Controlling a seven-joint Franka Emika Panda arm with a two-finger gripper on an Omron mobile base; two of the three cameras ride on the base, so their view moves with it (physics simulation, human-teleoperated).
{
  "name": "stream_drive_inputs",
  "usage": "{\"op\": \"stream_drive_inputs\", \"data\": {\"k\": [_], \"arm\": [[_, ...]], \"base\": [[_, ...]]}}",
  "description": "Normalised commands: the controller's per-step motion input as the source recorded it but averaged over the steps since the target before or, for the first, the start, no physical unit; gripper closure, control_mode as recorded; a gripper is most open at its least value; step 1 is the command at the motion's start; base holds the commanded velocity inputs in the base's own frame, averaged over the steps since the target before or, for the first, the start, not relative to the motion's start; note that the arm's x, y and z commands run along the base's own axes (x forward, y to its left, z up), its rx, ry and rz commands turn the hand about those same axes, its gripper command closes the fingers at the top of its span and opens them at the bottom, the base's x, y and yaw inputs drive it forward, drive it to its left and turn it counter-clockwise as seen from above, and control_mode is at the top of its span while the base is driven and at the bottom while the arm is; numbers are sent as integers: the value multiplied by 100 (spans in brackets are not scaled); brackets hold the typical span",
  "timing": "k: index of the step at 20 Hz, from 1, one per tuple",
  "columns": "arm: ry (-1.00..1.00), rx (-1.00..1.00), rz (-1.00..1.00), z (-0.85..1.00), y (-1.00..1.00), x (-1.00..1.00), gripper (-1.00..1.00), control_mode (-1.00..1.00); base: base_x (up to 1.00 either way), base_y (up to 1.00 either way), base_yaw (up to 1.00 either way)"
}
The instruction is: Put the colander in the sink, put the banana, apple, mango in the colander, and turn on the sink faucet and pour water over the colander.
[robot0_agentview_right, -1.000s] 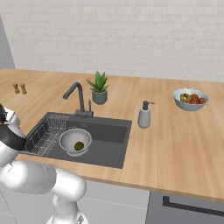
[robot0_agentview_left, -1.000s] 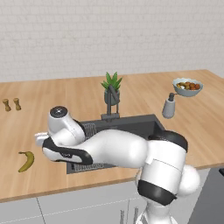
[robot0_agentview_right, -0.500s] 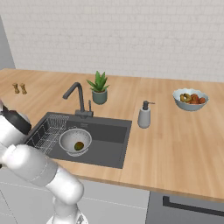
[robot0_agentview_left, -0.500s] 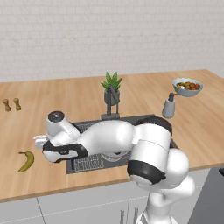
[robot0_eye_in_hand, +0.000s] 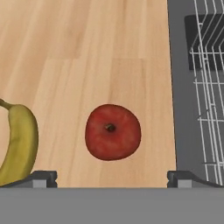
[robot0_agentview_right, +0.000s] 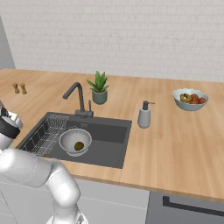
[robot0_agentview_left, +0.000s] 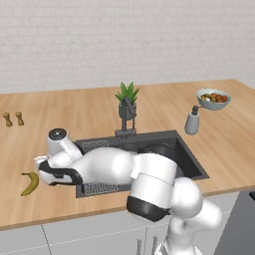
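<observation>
My gripper (robot0_eye_in_hand: pixel 111 178) is spread wide and holds nothing; in the hand view its two dark fingertips (robot0_eye_in_hand: pixel 41 178) stand far apart at the bottom, and the apple (robot0_eye_in_hand: pixel 113 131) lies on the wooden counter (robot0_eye_in_hand: pixel 87 52) between their lines, stem dimple up and clear of both. The banana (robot0_eye_in_hand: pixel 18 146) lies just beside the apple, close to one fingertip, and on the other side runs the dark rim of the sink (robot0_eye_in_hand: pixel 183 109) with the wire rack (robot0_eye_in_hand: pixel 210 92) inside it. From the left base view I see the banana (robot0_agentview_left: pixel 30 184) on the counter close to the hand, with the arm stretched low across the sink's front edge. In the right base view the colander (robot0_agentview_right: pixel 75 141) already sits in the sink (robot0_agentview_right: pixel 107 142) with a small greenish fruit in it, which I take to be the mango (robot0_agentview_right: pixel 78 145); the faucet (robot0_agentview_right: pixel 77 99) shows no water. So I judge I am on the fruit-loading step, lined up to pick the apple. Next I need to descend squarely over it and close without nudging the banana or rolling the apple toward the sink rim. I can read no brand, label or writing anywhere, including on the soap dispenser (robot0_agentview_right: pixel 144 114).
</observation>
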Motion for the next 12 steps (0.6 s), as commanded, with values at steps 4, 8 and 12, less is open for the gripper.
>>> {"op": "stream_drive_inputs", "data": {"k": [4, 8, 12], "arm": [[0, 0, 0, -7, 0, 17, -100, -100], [0, 0, 0, -23, 0, 14, -100, -100], [0, 0, 0, -28, 0, 8, -100, -100]], "base": [[0, 0, 0], [0, 0, 0], [0, 0, 0]]}}
